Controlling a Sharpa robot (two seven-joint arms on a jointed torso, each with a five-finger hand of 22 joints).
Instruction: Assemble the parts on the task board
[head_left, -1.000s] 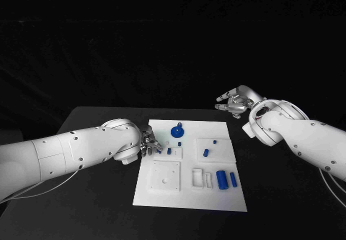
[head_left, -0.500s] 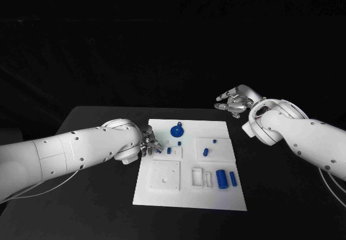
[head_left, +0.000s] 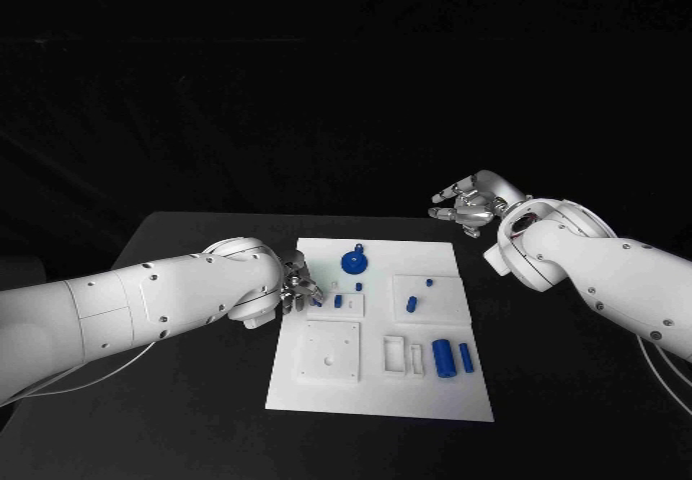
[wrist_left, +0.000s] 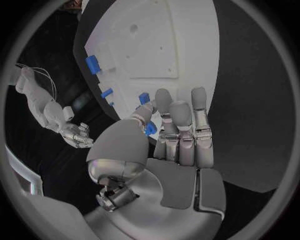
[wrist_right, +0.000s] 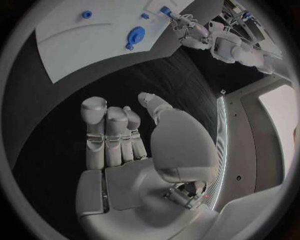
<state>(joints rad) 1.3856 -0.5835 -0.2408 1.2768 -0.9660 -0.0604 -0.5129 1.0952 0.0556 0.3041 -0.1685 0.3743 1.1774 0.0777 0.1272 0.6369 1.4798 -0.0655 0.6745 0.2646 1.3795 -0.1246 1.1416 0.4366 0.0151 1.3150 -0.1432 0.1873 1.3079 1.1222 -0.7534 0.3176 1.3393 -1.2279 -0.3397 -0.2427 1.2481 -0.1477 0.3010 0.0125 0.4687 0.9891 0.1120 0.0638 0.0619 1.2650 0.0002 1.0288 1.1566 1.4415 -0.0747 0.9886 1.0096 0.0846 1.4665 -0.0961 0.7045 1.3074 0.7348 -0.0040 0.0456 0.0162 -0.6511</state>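
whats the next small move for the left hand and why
Probably lower the left hand a touch and seat the small blue part it pinches at the task board edge; the right hand hangs off the board, holding nothing.

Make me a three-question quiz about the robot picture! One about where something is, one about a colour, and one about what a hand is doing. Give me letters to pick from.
1. Where is the right hand?
A. Off the task board, above the table's far side
B. Flat on the board's near corner
C. Under the table

2. What colour is the round part with a loop on the board?
A. Red
B. Blue
C. Yellow

3. What is the left hand doing?
A. Hanging far from the board, holding nothing
B. Pinching a small blue part at the board's edge
C. Lifting the whole board

Answers:
1 A, the head view shows it past the board's far right corner.
2 B, it looks blue in the head and right wrist views.
3 B, the left wrist view shows blue between thumb and finger.
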